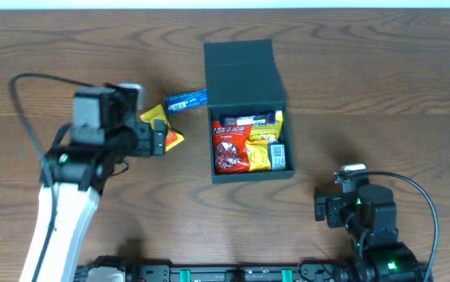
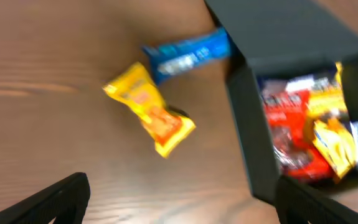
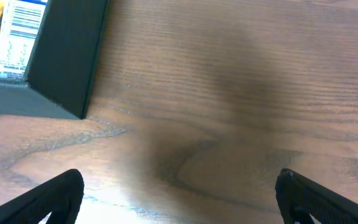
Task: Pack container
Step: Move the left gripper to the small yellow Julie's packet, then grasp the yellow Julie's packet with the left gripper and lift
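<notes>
Overhead view: dark teal-green square cardboard box (image 1: 244, 74), lid up, snack packets (image 1: 248, 145) inside
Left gripper (image 2: 182, 199) jaws wide near yellow crinkled plastic packet (image 2: 150, 109); right gripper (image 3: 179, 196) wide, holding nothing

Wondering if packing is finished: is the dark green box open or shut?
Open. The container has its flap lid swung back, and overhead the red and yellow snack packets inside show plainly.

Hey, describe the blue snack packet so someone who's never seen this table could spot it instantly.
Find the dark green box in the middle of the wooden table. Just outside its left wall lies a slim blue packet. No other packet outside the box is blue; the yellow packet beside it is stubbier.
</notes>
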Robot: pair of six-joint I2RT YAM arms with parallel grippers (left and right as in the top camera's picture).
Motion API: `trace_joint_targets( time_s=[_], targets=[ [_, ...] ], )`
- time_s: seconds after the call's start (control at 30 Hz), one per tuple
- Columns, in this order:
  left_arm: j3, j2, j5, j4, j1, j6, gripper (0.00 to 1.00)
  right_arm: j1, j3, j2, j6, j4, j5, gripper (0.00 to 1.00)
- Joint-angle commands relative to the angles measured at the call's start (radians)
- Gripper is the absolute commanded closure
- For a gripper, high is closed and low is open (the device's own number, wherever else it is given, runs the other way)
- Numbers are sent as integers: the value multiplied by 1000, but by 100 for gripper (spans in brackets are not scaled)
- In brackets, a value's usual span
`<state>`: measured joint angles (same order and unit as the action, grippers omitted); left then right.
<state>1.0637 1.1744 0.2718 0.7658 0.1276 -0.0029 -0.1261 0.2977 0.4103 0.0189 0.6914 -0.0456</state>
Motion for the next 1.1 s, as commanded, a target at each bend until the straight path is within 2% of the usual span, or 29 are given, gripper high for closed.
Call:
trace_joint_targets(
  time_s=[0.0,0.03,0.13,0.2,0.27,0.3,0.37,0.4,0.53,0.6,0.67,0.8,1.07],
  targets=[
    [16,89,200,34,16,-5,5,8,0,-4,-3,1,-7,1],
    [11,145,284,51,23,-5,5,8,0,-4,-3,1,-7,1],
    [-7,211,286,42,31,-5,5,8,0,-4,-3,1,-7,1],
    [-19,249,276,-5,30,-86,5,9,0,-4,-3,1,-7,1],
    [-29,283,136,-67,30,-386,5,9,0,-4,-3,1,-7,1],
    [-29,293,-2,-34,31,-621,5,8,0,-4,-3,1,-7,1],
    [-29,298,-153,41,31,-865,5,8,0,-4,-3,1,-7,1],
    [-29,298,-207,61,37,-940,5,9,0,-4,-3,1,-7,1],
    [-29,325,-362,15,84,-970,5,8,0,-4,-3,1,-7,1],
    [-29,367,-383,-19,90,-983,4,8,0,-4,-3,1,-7,1],
    [-27,421,-364,-26,89,-1027,5,9,0,-4,-3,1,-7,1],
    [-23,495,-322,-117,89,-1022,5,8,0,-4,-3,1,-7,1],
    [103,606,-314,-134,89,-982,5,9,0,-4,-3,1,-7,1]
  ],
)
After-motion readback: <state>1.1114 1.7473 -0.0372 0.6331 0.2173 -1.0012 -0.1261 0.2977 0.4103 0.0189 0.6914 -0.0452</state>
